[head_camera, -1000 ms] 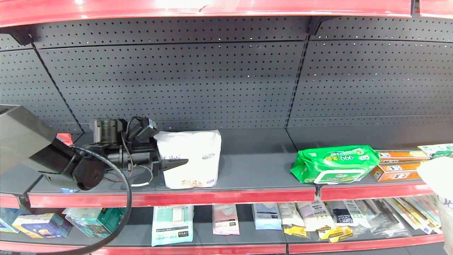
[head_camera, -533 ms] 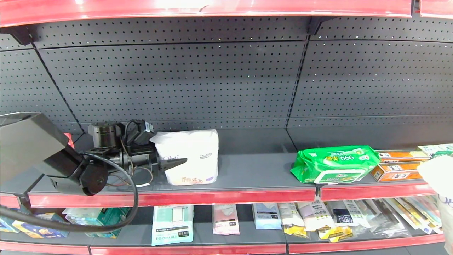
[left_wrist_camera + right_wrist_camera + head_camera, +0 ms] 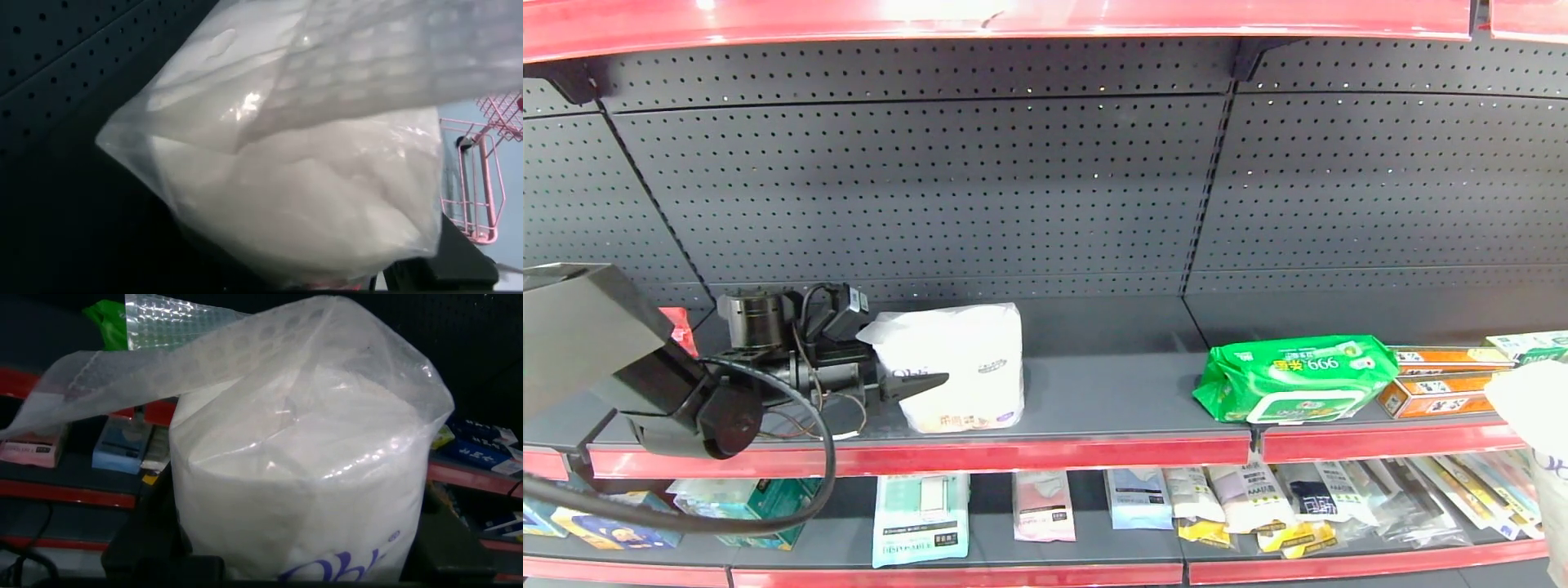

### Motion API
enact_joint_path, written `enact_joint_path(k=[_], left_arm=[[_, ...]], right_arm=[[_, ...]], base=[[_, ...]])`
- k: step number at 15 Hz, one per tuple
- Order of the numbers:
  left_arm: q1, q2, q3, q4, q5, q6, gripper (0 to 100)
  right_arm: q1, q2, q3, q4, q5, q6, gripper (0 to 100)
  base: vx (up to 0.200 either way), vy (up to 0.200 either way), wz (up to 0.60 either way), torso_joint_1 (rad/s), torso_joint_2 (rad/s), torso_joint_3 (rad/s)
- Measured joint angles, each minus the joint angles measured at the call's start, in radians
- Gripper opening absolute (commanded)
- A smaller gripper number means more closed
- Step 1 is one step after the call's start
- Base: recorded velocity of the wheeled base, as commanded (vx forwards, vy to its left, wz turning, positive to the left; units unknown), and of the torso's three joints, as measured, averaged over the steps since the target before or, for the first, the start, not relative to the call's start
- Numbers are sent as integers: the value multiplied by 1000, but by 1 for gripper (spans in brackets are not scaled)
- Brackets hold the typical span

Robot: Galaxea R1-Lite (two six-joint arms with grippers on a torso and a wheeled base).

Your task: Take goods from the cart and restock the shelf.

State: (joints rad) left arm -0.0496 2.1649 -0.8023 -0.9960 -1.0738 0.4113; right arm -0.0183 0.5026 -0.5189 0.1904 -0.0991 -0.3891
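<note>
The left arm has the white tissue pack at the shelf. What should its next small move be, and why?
Probably keep the left gripper closed and lower the pack a little further: the white tissue pack looks upright, its base still slightly above the grey shelf behind the red front edge, with bare shelf to its side.

Head view facing shelf [image 3: 1111,392], wrist views tight on tissue packs [image 3: 310,196], left's probably shared with head

Green pack [image 3: 1294,380] bears inverted white numerals. Tissue pack [image 3: 968,367] bears purple lettering. Lower packets [image 3: 920,518] bear printed labels.
</note>
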Motion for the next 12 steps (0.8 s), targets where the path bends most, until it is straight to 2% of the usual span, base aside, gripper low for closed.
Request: enact_joint_path(k=[9,12], left_arm=[[14,-6,20,-5,-64,1,0],[14,-6,20,-7,-60,0,0]], right_arm=[[0,14,-11,-2,-2,-1,0],[0,20,-16,-2,-3,-2,0]], base=[[0,0,0,0,0,0],[0,0,0,0,0,0]])
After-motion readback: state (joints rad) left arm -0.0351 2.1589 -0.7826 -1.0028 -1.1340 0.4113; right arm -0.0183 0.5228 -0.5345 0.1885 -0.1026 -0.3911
